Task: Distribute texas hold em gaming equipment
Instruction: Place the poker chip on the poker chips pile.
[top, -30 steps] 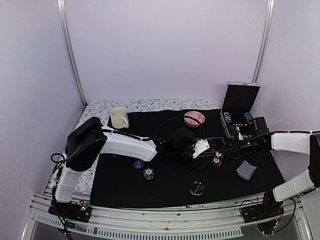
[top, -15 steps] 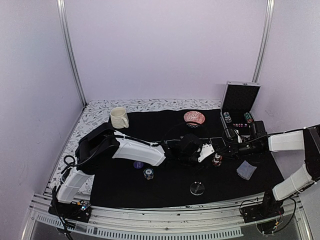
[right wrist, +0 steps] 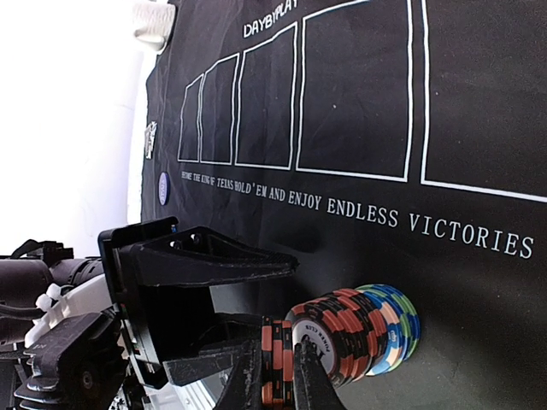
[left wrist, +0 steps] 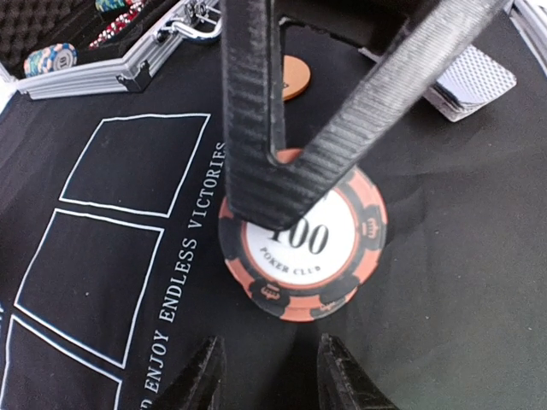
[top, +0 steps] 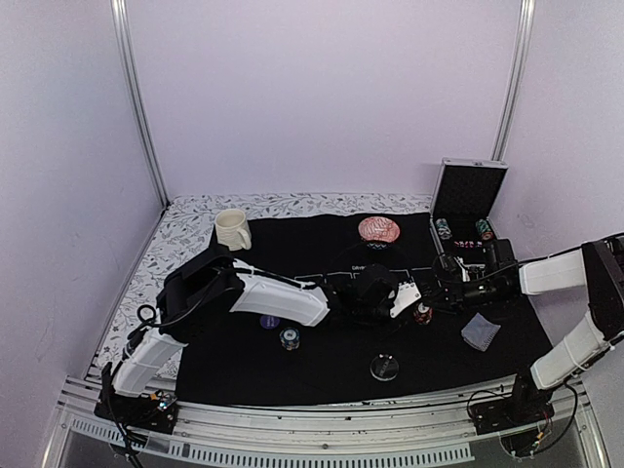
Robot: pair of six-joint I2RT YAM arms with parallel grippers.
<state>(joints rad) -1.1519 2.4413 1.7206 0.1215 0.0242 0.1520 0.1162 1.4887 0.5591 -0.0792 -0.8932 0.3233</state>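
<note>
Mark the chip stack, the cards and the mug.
chip stack (left wrist: 320,248): left wrist view, white top face.
cards (top: 480,331): top external view, grey-blue back.
mug (top: 232,230): top external view, cream side wall.

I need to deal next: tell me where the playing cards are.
Top view: the playing cards lie on the black mat, right side, just right of the chip stack.

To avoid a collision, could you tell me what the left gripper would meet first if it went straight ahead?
Most likely the red-and-black poker chip stack, where the right gripper's fingers are; depth is unclear.
</note>
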